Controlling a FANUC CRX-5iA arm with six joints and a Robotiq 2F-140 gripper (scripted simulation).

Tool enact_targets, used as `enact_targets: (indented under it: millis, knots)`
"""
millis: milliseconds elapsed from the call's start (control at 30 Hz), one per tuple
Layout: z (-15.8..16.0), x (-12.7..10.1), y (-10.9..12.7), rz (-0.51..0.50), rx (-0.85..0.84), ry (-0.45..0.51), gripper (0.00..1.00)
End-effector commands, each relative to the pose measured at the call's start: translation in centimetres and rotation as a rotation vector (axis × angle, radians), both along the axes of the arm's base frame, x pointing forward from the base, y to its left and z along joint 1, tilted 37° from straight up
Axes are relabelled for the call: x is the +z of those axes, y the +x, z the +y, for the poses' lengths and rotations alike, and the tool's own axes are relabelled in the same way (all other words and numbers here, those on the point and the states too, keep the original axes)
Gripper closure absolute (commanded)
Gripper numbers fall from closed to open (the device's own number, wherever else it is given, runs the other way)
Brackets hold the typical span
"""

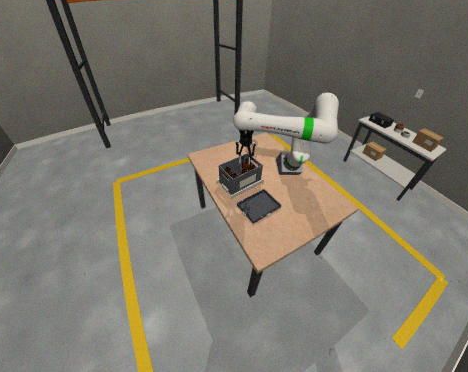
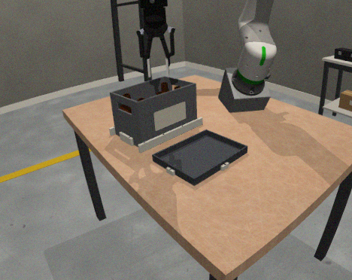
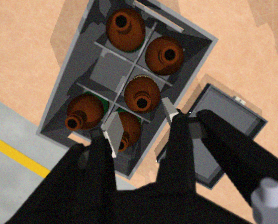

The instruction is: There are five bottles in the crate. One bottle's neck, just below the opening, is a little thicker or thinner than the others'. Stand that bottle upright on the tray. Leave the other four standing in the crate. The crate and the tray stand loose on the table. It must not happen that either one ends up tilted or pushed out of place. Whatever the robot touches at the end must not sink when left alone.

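The grey crate (image 1: 237,184) (image 2: 134,120) (image 3: 197,44) stands on the table with five brown bottles in its compartments. In the wrist view they are a far left bottle (image 3: 125,36), a far right bottle (image 3: 162,61), a middle right bottle (image 3: 141,89), a near left bottle (image 3: 86,111) and a near right bottle (image 3: 130,129), partly hidden by a finger. The middle left compartment is empty. I cannot tell which neck differs. My gripper (image 1: 246,159) (image 2: 159,73) (image 3: 142,115) is open and empty, pointing down above the crate. The dark tray (image 1: 258,206) (image 2: 207,153) (image 3: 232,123) holds no bottle.
Light strips (image 2: 171,134) run along the crate's foot on the table (image 1: 286,214) (image 2: 234,214). Small light blocks (image 2: 225,165) touch the tray's side. The robot's base (image 1: 290,165) (image 2: 245,100) stands behind the tray. A shelf rack and side table are farther off.
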State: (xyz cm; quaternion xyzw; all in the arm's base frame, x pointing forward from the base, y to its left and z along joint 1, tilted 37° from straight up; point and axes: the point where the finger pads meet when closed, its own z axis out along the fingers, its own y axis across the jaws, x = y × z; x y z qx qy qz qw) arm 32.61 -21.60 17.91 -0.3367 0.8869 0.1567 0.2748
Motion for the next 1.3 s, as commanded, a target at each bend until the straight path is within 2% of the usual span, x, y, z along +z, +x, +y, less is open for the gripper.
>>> enact_targets:
  millis: [0,567,1267]
  knots:
    - [-0.1,0.0,0.0,0.000,-0.001,-0.001,0.56]
    - [0.3,-0.5,0.3,0.000,-0.001,-0.001,0.56]
    - [1.4,-2.5,1.2,0.000,-0.001,-0.001,0.56]
